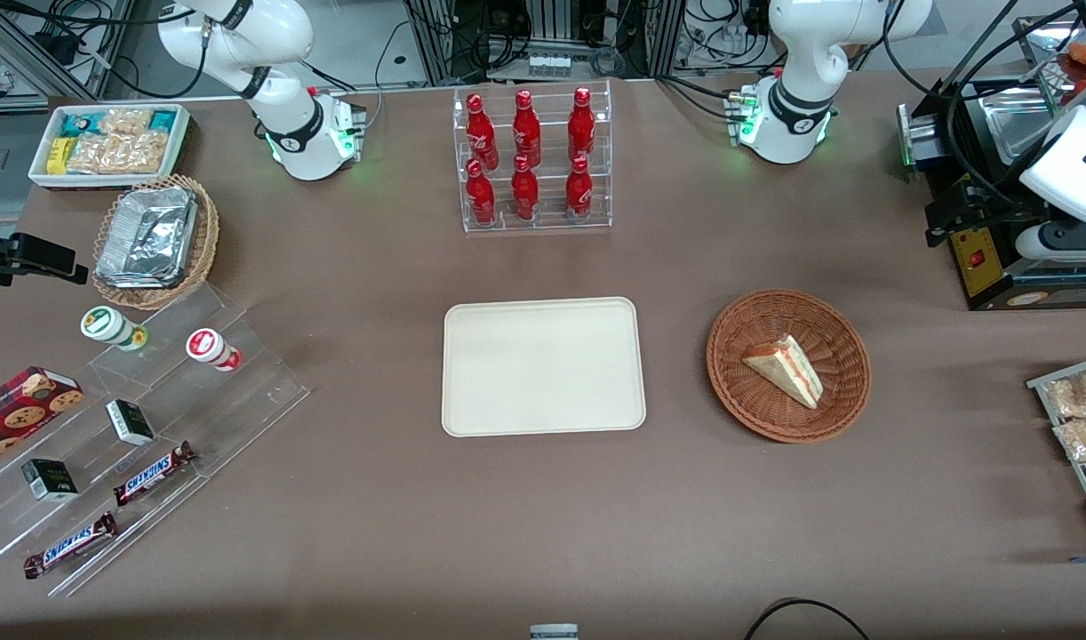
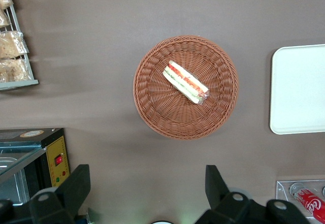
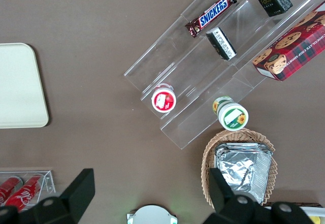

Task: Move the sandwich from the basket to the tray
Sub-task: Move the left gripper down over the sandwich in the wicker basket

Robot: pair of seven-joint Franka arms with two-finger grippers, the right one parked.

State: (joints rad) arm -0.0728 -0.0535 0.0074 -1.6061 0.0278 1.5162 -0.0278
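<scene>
Left arm's black two-finger end effector (image 2: 147, 193) is hovering high above the table, fingers (image 2: 76, 186) spread wide apart, grasping nothing. In the front view the end effector itself is showing.

The brown matte table (image 1: 507, 516) is lying under it, uniformly covered. Racks, cables and equipment are crowding the room at the table's edge farthest from the front camera.

The small triangular wedge sandwich of pale white bread (image 2: 185, 82) is lying inside the round reddish-brown woven wicker basket (image 2: 152, 107), near its middle, red-orange and green filling layers facing up toward the wrist camera; a clear wrap seems to be covering it. In the front view the sandwich (image 1: 785, 370) is showing its pale bread face and an orange edge.

The flat cream rectangular tray with rounded corners (image 1: 543, 366) is sitting near the basket (image 1: 841, 351), apart from it, toward the parked arm's end. It is being cut off in the left wrist view.

A clear acrylic rack of red bottles (image 1: 530, 160) is standing farther from the front camera than the tray.
</scene>
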